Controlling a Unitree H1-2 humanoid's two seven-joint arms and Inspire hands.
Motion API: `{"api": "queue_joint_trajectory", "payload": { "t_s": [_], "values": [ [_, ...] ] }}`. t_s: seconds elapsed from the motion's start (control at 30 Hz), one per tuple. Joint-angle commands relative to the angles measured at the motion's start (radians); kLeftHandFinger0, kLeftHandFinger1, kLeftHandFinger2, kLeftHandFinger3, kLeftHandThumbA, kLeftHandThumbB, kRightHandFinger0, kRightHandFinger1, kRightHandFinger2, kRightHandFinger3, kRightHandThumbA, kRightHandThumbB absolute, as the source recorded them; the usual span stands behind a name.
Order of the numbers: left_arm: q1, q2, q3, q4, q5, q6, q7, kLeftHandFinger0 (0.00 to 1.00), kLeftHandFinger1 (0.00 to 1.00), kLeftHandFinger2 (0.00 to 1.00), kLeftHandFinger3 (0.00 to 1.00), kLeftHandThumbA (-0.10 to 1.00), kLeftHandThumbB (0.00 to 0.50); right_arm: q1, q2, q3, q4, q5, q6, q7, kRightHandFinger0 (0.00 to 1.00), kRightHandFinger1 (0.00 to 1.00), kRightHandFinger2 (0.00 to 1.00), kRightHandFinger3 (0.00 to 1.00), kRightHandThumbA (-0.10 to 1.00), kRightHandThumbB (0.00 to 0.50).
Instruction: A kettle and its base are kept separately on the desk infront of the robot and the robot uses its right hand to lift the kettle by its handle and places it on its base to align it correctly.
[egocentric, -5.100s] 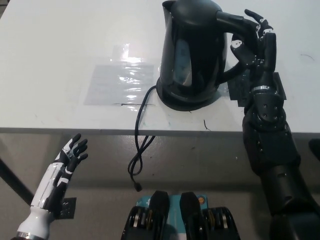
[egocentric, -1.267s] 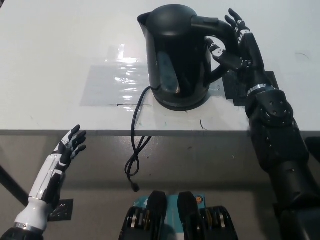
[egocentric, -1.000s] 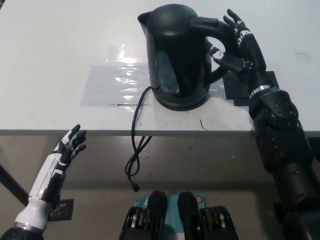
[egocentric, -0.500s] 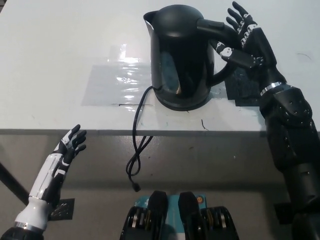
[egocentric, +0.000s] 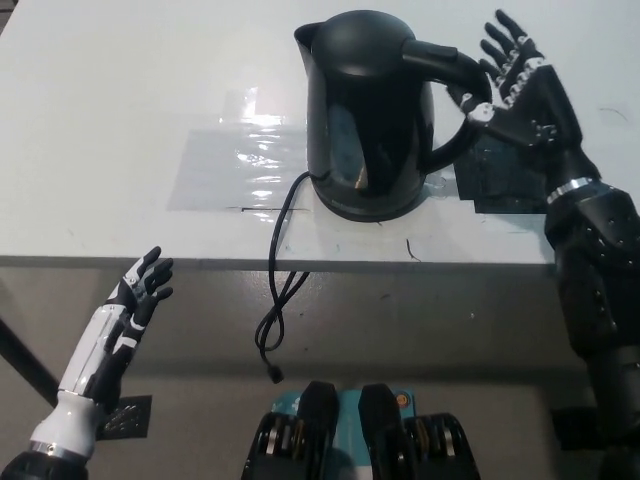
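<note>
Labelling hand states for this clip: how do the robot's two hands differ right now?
Colour: the left hand is white, the right hand black.
Place: the left hand hangs below the desk edge at lower left; the right hand is up over the desk, beside the handle of the kettle.
Contact: the left hand is far from everything; the right hand is by the handle without gripping it.
Shared: both are open with fingers spread, holding nothing.

No text, label, brand mark, number or sign can be read anywhere in the head view. The glossy black plastic kettle (egocentric: 372, 110) is seen to carry no legible marking, only reflections on its side. Nothing legible is shown on the white desk (egocentric: 120, 120) or on the clear shiny sheet (egocentric: 240, 165) lying on it.
</note>
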Motion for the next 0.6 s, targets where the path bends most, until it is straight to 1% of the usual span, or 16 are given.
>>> {"api": "queue_joint_trajectory", "payload": {
  "t_s": [0.0,0.03,0.07,0.17,0.27,0.33,0.4,0.43,0.5,0.57],
  "values": [
    [-0.017,0.017,0.001,-0.012,0.004,-0.011,-0.011,1.00,1.00,1.00,1.00,0.89,0.112,-0.020,-0.023,-0.029,-0.085,0.099,0.060,0.059,1.00,1.00,1.00,1.00,0.69,0.500],
    [-0.015,0.016,0.001,-0.019,0.004,-0.003,-0.009,1.00,1.00,1.00,1.00,0.89,0.119,-0.018,-0.033,-0.027,-0.098,0.108,0.087,0.074,1.00,1.00,1.00,1.00,0.66,0.500],
    [-0.015,0.015,0.000,-0.019,0.008,-0.004,-0.008,1.00,1.00,1.00,1.00,0.89,0.105,-0.015,-0.042,-0.023,-0.113,0.109,0.112,0.082,1.00,1.00,1.00,1.00,0.64,0.500],
    [-0.016,0.014,-0.005,-0.011,0.012,-0.020,-0.011,1.00,1.00,1.00,1.00,0.89,0.104,-0.008,-0.068,-0.011,-0.137,0.123,0.167,0.111,1.00,1.00,1.00,1.00,0.60,0.500],
    [-0.018,0.011,-0.004,-0.017,0.007,-0.007,-0.009,1.00,1.00,1.00,1.00,0.88,0.112,0.003,-0.080,-0.012,-0.150,0.145,0.171,0.143,1.00,1.00,1.00,1.00,0.60,0.500],
    [-0.026,0.013,0.000,-0.018,0.005,0.000,-0.007,1.00,1.00,1.00,1.00,0.88,0.110,0.024,-0.082,-0.021,-0.208,0.182,0.185,0.159,1.00,1.00,1.00,1.00,0.62,0.500],
    [-0.032,0.015,0.004,-0.018,-0.002,0.008,-0.006,1.00,1.00,1.00,1.00,0.86,0.108,0.034,-0.087,-0.026,-0.260,0.216,0.210,0.175,1.00,1.00,1.00,1.00,0.58,0.500],
    [-0.032,0.016,0.005,-0.019,-0.003,0.010,-0.008,1.00,1.00,1.00,1.00,0.86,0.100,0.052,-0.093,-0.027,-0.314,0.239,0.236,0.184,1.00,1.00,1.00,1.00,0.56,0.500],
    [-0.023,0.018,0.002,-0.020,-0.003,0.009,-0.013,1.00,1.00,1.00,1.00,0.85,0.099,0.085,-0.101,-0.027,-0.382,0.263,0.270,0.193,1.00,1.00,1.00,1.00,0.56,0.500],
    [-0.020,0.016,-0.003,-0.013,-0.002,-0.005,-0.017,1.00,1.00,1.00,1.00,0.86,0.099,0.120,-0.116,-0.039,-0.431,0.279,0.265,0.200,1.00,1.00,1.00,1.00,0.58,0.500]
  ]
}}
